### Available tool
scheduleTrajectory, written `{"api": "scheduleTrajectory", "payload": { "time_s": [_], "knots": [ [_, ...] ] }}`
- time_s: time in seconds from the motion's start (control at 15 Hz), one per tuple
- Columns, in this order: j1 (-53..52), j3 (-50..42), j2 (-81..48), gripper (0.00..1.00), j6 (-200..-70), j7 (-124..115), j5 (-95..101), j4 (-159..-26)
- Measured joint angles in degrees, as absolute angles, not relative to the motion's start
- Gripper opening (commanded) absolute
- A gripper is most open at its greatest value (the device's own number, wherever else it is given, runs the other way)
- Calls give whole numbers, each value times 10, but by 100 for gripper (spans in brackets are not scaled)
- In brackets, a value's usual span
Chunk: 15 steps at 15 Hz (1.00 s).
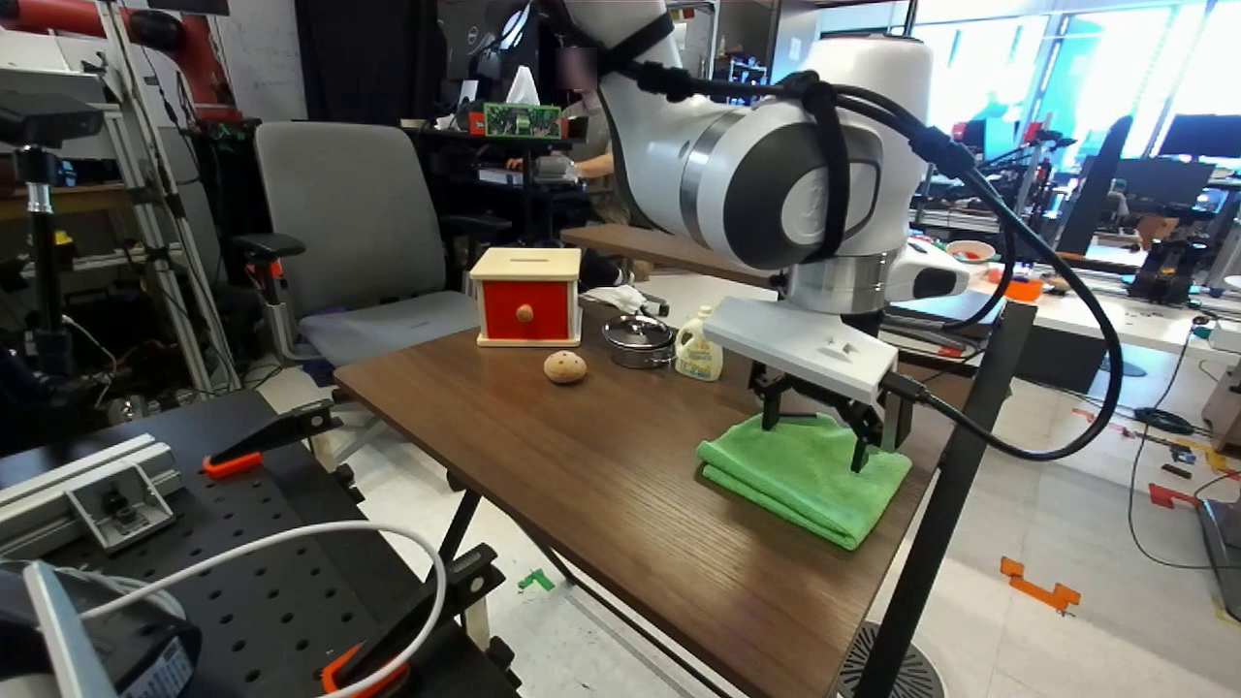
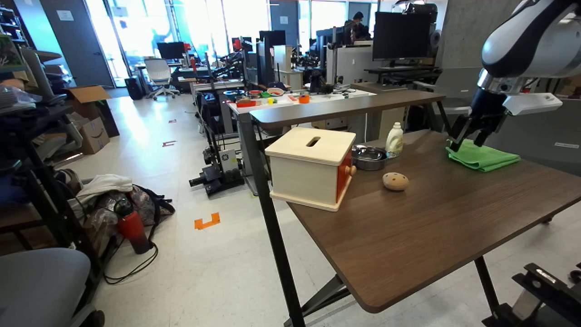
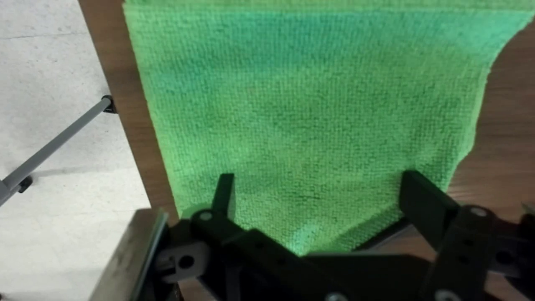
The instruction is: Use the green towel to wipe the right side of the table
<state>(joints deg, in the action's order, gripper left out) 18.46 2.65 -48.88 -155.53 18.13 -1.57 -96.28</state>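
The green towel (image 1: 800,485) lies folded on the brown wooden table (image 1: 582,446), near one end. It also shows in an exterior view (image 2: 488,160) and fills most of the wrist view (image 3: 313,104). My gripper (image 1: 814,441) points down over the towel, also in an exterior view (image 2: 466,144). In the wrist view my gripper (image 3: 318,177) is open, its fingers wide apart with towel surface between them. The fingertips are at or just above the cloth; I cannot tell if they touch. The towel is not pinched.
A wooden box with a red front (image 1: 528,301), a speckled brown oval object (image 1: 565,366), a metal pot (image 1: 640,344) and a pale bottle (image 1: 700,349) stand on the table. A black post (image 1: 955,465) rises beside the towel's end. The table edge (image 3: 129,125) runs close along the towel.
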Motion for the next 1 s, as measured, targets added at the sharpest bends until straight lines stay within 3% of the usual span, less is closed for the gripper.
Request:
{"api": "scheduleTrajectory", "payload": {
  "time_s": [0.6,1.0],
  "knots": [
    [167,28,-514,100,-1539,175,-16,-933],
    [196,54,-463,100,-1548,209,-20,-1025]
  ]
}}
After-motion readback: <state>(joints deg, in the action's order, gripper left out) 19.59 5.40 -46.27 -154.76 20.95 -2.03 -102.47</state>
